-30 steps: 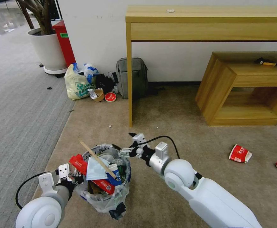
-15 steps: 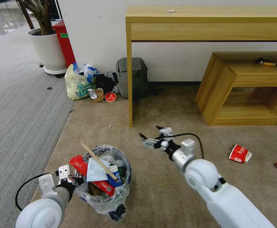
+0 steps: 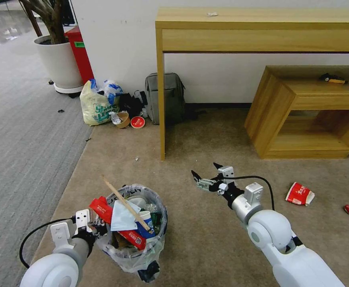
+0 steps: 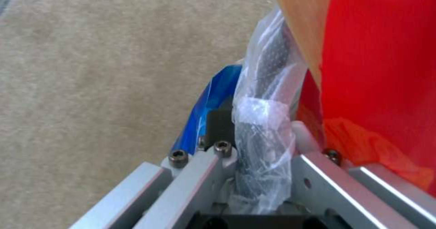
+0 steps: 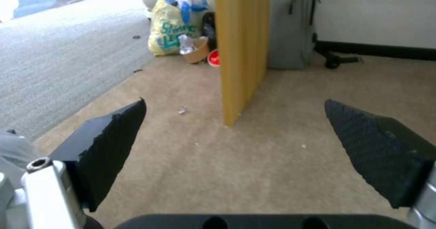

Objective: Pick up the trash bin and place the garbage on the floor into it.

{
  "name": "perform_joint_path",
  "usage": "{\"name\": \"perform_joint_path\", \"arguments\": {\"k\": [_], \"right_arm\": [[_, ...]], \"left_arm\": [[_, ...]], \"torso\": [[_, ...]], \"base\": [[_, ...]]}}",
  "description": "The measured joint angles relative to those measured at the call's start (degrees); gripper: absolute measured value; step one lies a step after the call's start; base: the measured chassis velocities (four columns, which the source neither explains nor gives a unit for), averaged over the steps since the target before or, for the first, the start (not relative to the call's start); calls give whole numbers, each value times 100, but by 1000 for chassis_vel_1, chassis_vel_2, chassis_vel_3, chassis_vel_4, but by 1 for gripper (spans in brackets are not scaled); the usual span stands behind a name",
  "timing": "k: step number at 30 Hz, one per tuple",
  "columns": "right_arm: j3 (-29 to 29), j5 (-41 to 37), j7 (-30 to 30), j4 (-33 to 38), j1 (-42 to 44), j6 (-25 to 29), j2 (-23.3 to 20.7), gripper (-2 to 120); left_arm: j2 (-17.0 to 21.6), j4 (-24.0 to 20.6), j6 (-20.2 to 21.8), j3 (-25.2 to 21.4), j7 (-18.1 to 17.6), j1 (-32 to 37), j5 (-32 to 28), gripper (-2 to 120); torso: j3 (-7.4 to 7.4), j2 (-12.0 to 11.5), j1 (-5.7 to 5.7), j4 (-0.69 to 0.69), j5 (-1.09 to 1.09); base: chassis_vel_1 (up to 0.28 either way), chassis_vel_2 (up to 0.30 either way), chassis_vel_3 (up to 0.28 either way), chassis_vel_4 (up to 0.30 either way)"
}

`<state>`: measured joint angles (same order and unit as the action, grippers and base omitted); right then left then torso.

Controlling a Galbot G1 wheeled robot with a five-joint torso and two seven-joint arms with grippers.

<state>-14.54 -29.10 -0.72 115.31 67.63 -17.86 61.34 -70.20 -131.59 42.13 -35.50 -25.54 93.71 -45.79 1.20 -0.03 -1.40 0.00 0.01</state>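
Two claws over the floor (image 3: 206,235), one pinching the trash bin (image 3: 136,235), one spread and bare.

Left claw (image 3: 96,228) is pressed together on the bin's bagged rim, with the garbage-stuffed bin just beyond its tips: red wrappers (image 3: 114,219), a stick (image 3: 124,204), a paper cup (image 3: 145,224). Right claw (image 3: 207,174) hangs apart from the bin with fingers (image 5: 111,143) wide, a desk leg (image 5: 240,48) ahead of it and a red-white carton (image 3: 300,193) lying off to its outer side on the carpet.

A pale wooden desk (image 3: 262,24) and low wooden shelf unit (image 3: 302,115) stand against the white wall (image 3: 118,44); grey ribbed carpet (image 3: 18,131) borders the beige short-pile carpet (image 3: 210,239).
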Motion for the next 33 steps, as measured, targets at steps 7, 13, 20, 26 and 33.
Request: {"name": "perform_joint_path", "arguments": {"k": [7, 13, 20, 26, 33], "right_arm": [[7, -4, 0, -19, 17, 39, -3, 100], [13, -1, 2, -23, 77, 67, -3, 100], [20, 21, 7, -34, 114, 90, -1, 100], [54, 63, 14, -72, 143, 123, 27, 100], [81, 92, 19, -115, 190, 149, 66, 100]], "left_arm": [[-16, -61, 0, -5, 13, 40, 21, 0], [-45, -82, 0, -5, 54, 90, 75, 0], [-73, -88, 0, 3, 77, 104, 92, 0], [-86, -88, 0, 5, 109, 118, 117, 0], [-108, -89, 1, 19, 122, 122, 137, 0]], "torso": [[1, 0, 0, -2, -4], [1, 0, 0, -2, -3], [0, 0, 0, -2, -6], [0, 0, 0, -2, -4], [1, -1, 0, -2, 3]], "base": [[-255, -238, 254, 248], [-288, -295, 305, 281], [-331, -335, 317, 328], [-306, -314, 322, 315], [-273, -266, 274, 276]]}}
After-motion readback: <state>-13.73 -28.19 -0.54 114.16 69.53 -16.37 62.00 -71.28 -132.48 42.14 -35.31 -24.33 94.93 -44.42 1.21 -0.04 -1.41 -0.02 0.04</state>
